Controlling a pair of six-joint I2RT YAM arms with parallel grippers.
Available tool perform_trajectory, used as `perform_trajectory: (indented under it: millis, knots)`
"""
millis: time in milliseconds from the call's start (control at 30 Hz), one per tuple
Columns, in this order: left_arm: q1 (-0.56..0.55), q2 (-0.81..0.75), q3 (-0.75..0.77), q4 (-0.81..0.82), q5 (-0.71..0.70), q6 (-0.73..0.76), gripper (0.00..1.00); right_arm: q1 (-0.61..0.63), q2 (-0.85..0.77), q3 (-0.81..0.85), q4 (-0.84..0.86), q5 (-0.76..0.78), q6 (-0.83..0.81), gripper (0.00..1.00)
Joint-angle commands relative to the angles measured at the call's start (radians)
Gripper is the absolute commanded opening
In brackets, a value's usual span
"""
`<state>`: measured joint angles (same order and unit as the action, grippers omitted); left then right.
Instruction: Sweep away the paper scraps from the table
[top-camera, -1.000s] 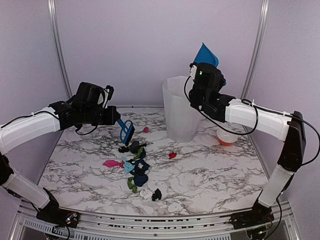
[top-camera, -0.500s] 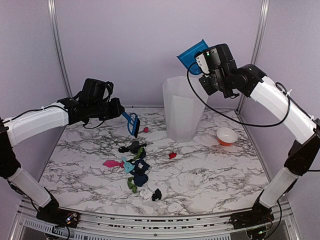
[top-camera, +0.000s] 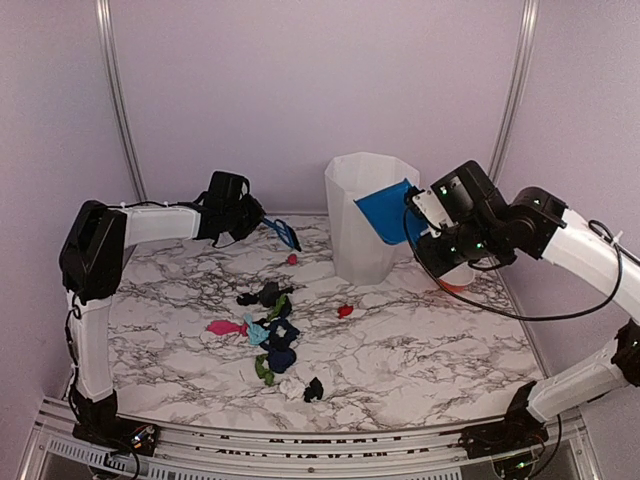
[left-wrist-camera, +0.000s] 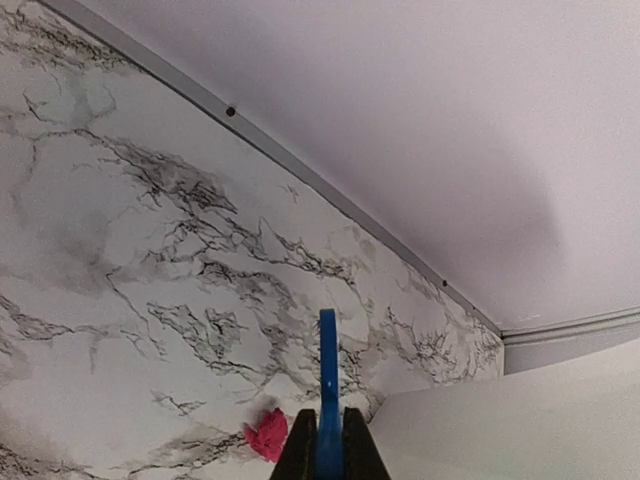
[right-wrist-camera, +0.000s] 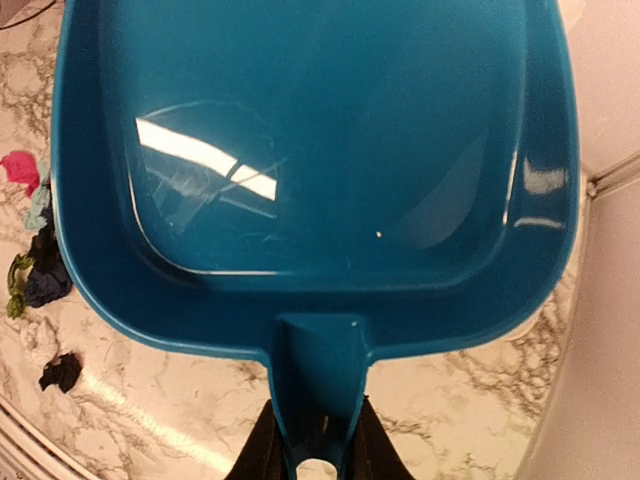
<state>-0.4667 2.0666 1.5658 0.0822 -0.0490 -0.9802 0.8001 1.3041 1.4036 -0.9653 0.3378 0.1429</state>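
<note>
Filling right wrist view, dustpan (right-wrist-camera: 310, 150), brush (left-wrist-camera: 328, 390) edge-on, paper scraps (top-camera: 278, 352) overhead

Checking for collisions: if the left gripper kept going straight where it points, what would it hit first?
Probably the table, brush first, close beside the white bin; depth is unclear, so maybe the bin itself.

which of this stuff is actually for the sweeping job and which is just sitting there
For the job:
- paper scraps on the table
- brush in the left gripper
- dustpan in the right gripper
- white bin, probably where the scraps go

Just lying about:
- orange bowl, only partly visible
</note>
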Motion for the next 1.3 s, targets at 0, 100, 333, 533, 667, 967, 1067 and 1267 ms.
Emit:
perform_trajectory:
  millis: [0, 100, 333, 533, 667, 967, 1067, 1267]
  knots:
    - [-0.006, 0.081, 0.022, 0.036, -0.002, -0.145, 0.00, 0.025, -0.098, -0.198, 0.077, -0.197, 0.178, 0.00]
    - [-0.012, 0.067, -0.067, 0.082, -0.022, -0.182, 0.00, 0.024, -0.147, -0.364, 0.163, -0.277, 0.243, 0.00]
    - [-0.043, -0.163, -0.466, 0.156, -0.091, -0.210, 0.00, 0.021, -0.118, -0.546, 0.271, -0.320, 0.311, 0.00]
    - [-0.101, -0.400, -0.697, 0.179, -0.099, -0.153, 0.00, -0.006, -0.097, -0.559, 0.294, -0.300, 0.306, 0.00]
    - [-0.174, -0.514, -0.701, 0.177, -0.114, -0.076, 0.00, -0.015, -0.091, -0.528, 0.264, -0.243, 0.299, 0.00]
    - [-0.350, -0.437, -0.527, 0.160, -0.108, -0.058, 0.00, -0.038, -0.122, -0.547, 0.227, -0.200, 0.320, 0.00]
    - [-0.389, -0.333, -0.457, 0.176, -0.080, -0.081, 0.00, -0.039, -0.136, -0.553, 0.209, -0.197, 0.329, 0.00]
    - [-0.428, -0.154, -0.328, 0.199, -0.057, -0.111, 0.00, -0.039, -0.140, -0.585, 0.192, -0.226, 0.342, 0.00]
